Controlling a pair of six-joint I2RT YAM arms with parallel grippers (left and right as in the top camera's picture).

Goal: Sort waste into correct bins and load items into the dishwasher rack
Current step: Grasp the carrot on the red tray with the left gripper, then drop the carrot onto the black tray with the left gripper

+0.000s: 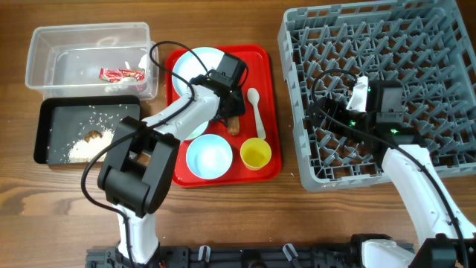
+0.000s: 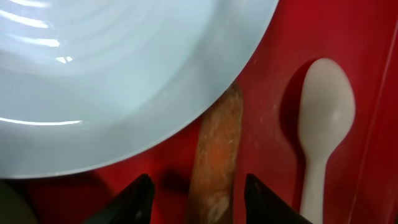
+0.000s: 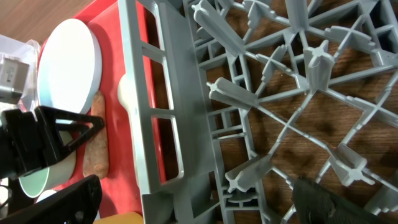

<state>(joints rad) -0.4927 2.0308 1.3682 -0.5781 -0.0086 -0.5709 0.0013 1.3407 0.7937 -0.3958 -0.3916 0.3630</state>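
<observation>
At far left the clear tub (image 1: 89,56) holds the red-and-white wrapper (image 1: 121,74). Just below it the black tray (image 1: 52,130) holds rice grains (image 1: 83,147) and the brown lump (image 1: 94,135). On the red serving tray (image 1: 264,59) the left gripper (image 2: 199,199) is spread, 1 finger on each side of the orange stick (image 2: 217,149) – not pinching it. The stick lies at the rim of the light blue plate (image 2: 124,81), with the white spoon (image 2: 323,118) to its right. The light blue bowl (image 1: 209,158) and the yellow cup (image 1: 255,154) sit nearer the front. Over the dishwasher rack (image 1: 431,45) the right gripper (image 3: 196,199) hangs wide open – empty.
</observation>
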